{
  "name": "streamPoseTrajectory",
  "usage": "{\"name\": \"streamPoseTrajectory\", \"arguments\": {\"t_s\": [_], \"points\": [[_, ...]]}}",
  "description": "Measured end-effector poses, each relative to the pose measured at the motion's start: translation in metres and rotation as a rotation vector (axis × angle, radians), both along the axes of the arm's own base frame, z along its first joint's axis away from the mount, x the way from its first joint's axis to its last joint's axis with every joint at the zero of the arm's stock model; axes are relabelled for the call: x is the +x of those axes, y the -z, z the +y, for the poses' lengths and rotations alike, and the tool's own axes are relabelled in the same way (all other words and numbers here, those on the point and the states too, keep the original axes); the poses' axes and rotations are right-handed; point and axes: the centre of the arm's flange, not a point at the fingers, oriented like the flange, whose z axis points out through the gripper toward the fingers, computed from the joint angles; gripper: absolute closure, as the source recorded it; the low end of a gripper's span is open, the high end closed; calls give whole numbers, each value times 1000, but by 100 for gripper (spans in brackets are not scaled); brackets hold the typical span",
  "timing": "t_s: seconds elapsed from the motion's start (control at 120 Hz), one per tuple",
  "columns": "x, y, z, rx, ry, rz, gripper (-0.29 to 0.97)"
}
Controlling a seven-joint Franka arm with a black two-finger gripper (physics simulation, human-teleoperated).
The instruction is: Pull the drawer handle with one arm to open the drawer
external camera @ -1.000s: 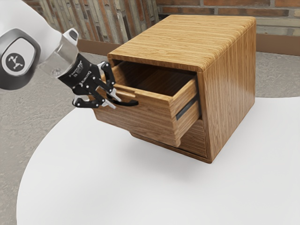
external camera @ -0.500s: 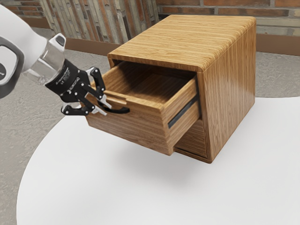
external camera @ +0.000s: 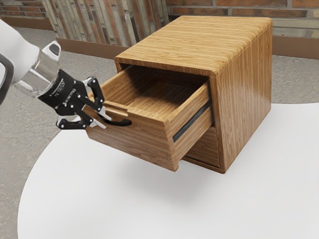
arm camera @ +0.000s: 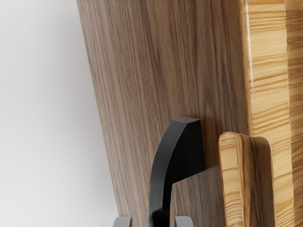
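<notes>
A wooden cabinet [external camera: 239,74] stands on the white table [external camera: 149,204]. Its upper drawer [external camera: 134,137] is pulled well out toward the exterior view's left, and its bare inside shows. A black curved handle [external camera: 119,122] sits on the drawer front. My gripper [external camera: 101,115] comes in from the left and is shut on that handle. In the wrist view the handle [arm camera: 175,161] rises off the drawer front [arm camera: 142,94], running down between my grey fingertips [arm camera: 122,221].
A lower drawer front [external camera: 207,147] stays flush in the cabinet under the open one. The round table reaches to the front and right of the cabinet. A brick wall [external camera: 239,5] and slatted panels stand behind.
My gripper has moved left and slightly down with the handle in it, and the drawer has slid further out of the cabinet.
</notes>
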Motion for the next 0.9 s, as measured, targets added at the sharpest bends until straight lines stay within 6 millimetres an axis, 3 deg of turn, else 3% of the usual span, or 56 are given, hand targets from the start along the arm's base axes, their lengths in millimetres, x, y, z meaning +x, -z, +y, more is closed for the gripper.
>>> {"name": "streamPoseTrajectory", "arguments": {"t_s": [0.9], "points": [[-41,0,-3,-13,2,-20,67]]}}
